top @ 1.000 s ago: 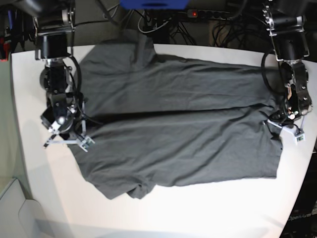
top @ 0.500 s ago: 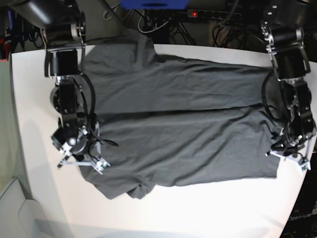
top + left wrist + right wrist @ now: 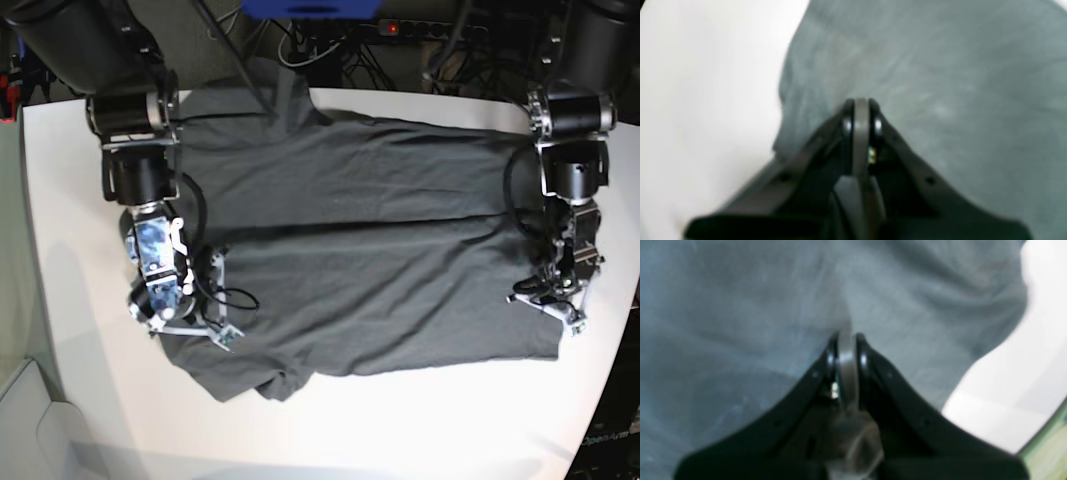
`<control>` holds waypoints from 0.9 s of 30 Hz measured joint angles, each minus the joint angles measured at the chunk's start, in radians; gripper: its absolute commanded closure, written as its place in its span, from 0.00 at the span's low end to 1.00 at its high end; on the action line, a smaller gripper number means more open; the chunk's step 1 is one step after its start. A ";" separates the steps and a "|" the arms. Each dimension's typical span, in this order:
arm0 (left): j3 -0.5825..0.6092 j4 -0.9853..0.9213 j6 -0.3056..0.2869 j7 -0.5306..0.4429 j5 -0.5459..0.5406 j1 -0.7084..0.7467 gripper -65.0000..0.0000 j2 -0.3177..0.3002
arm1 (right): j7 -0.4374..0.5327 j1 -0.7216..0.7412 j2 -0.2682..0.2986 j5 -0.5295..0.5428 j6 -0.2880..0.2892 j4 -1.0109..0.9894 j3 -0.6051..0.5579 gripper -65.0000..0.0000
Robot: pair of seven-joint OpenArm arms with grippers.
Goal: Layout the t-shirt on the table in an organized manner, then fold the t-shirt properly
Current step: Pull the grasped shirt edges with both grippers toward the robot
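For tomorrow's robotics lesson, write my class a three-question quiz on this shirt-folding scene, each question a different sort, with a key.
1. True or false: the dark charcoal-grey cotton t-shirt lies bunched in a ball.
2. Which edge of the white smooth table does the right gripper work near in the base view: A left, B right?
3. Fill in: the left gripper has its jaws ____.

Key: 1 false, it is spread out; 2 A; 3 shut.
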 measured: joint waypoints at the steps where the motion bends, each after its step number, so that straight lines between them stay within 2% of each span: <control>1: -0.001 -0.013 0.005 -0.008 0.001 -0.002 1.00 -0.004 | 0.028 0.003 0.005 0.001 0.000 -0.012 0.001 1.00; 6: 0.000 -0.109 0.005 -0.164 0.006 -0.026 0.99 0.001 | 0.142 0.019 0.005 -0.006 -0.003 -0.064 0.001 1.00; 10: -0.001 -0.220 0.005 -0.299 0.005 -0.064 0.99 0.006 | 0.314 0.028 0.023 0.006 -0.015 -0.148 0.005 1.00; 12: -0.001 -0.259 0.023 -0.349 0.007 -0.084 0.99 0.024 | 0.386 0.042 0.026 0.006 -0.018 -0.190 0.005 1.00; 14: 0.000 -0.281 0.011 -0.394 0.005 -0.095 0.99 0.041 | 0.448 0.060 0.027 0.010 -0.029 -0.241 0.005 1.00; 16: 0.000 -0.284 0.003 -0.413 0.005 -0.106 0.99 0.054 | 0.489 0.076 0.024 0.014 -0.101 -0.282 0.003 1.00; 18: -0.001 -0.284 0.020 -0.443 0.003 -0.121 0.99 0.072 | 0.523 0.094 0.025 0.015 -0.176 -0.326 0.000 1.00; 23: -0.001 -0.289 0.016 -0.467 0.004 -0.194 0.99 0.103 | 0.530 0.131 0.044 0.001 -0.423 -0.396 0.000 1.00; 26: -0.001 -0.275 0.002 -0.468 0.004 -0.209 0.99 0.110 | 0.525 0.163 0.067 0.001 -0.517 -0.422 0.003 1.00; 27: -0.001 -0.272 0.007 -0.465 0.004 -0.208 0.99 0.111 | 0.535 0.171 0.072 0.002 -0.516 -0.421 0.003 1.00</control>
